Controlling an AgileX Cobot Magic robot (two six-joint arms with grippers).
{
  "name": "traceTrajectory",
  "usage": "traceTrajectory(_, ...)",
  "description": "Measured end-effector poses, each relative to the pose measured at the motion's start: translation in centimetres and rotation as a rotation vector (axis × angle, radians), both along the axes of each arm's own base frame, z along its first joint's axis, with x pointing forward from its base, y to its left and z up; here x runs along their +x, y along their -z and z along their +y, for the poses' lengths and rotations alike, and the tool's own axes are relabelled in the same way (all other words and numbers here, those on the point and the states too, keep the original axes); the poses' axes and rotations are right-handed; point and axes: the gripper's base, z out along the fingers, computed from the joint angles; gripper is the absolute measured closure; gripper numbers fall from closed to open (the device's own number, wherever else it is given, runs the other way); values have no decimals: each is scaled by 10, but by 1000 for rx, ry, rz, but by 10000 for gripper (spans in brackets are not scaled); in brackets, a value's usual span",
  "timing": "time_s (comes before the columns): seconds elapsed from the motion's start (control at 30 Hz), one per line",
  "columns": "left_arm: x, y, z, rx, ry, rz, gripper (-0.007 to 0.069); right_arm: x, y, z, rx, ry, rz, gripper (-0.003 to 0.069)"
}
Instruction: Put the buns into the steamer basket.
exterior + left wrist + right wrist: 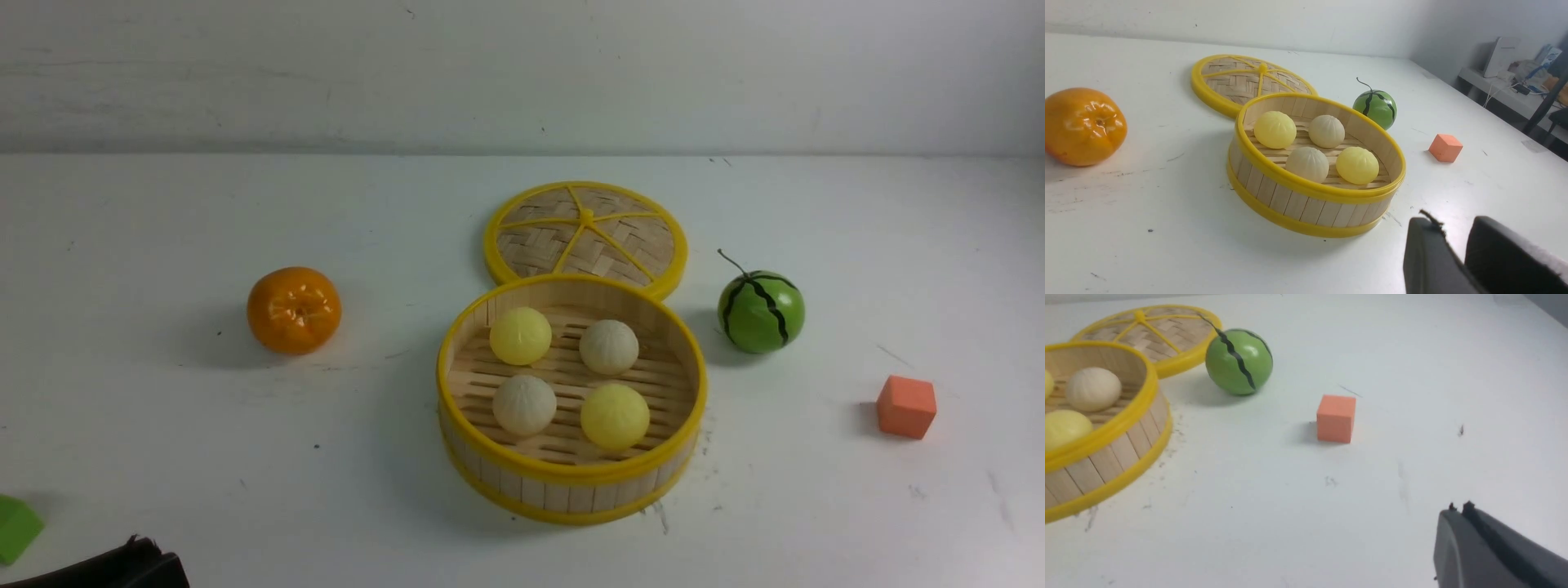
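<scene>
Buns (569, 381) inside steamer basket (571, 490) rim.

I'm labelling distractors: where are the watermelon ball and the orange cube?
watermelon ball (761, 312), front view, middle of its green skin.
orange cube (906, 406), front view, centre of its front face.

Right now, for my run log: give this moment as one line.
buns: all four in steamer basket | left gripper: slightly open, empty | right gripper: shut, empty | lid: off, behind basket
</scene>
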Motion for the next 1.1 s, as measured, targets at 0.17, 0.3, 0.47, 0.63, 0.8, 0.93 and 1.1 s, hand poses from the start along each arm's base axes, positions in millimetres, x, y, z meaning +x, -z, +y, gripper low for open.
traceTrajectory(0.17, 0, 0, 0, 0, 0, 0, 473, 2, 27, 0, 48, 13, 34, 669)
traceTrajectory(0.3, 0, 0, 0, 0, 0, 0, 470, 2, 27, 1, 146, 32, 28, 669)
traceTrajectory(0.47, 0, 0, 0, 0, 0, 0, 468, 2, 27, 2, 179, 40, 27, 664)
traceTrajectory(0.63, 0, 0, 0, 0, 0, 0, 460, 2, 27, 2, 180, 40, 27, 662)
traceTrajectory(0.8, 0, 0, 0, 0, 0, 0, 457, 2, 27, 2, 184, 40, 27, 660)
traceTrajectory(0.93, 0, 0, 0, 0, 0, 0, 451, 2, 27, 2, 186, 40, 27, 658)
traceTrajectory(1.1, 2, 4, 1, 14, -24, -25, 454, 2, 27, 2, 186, 40, 27, 654)
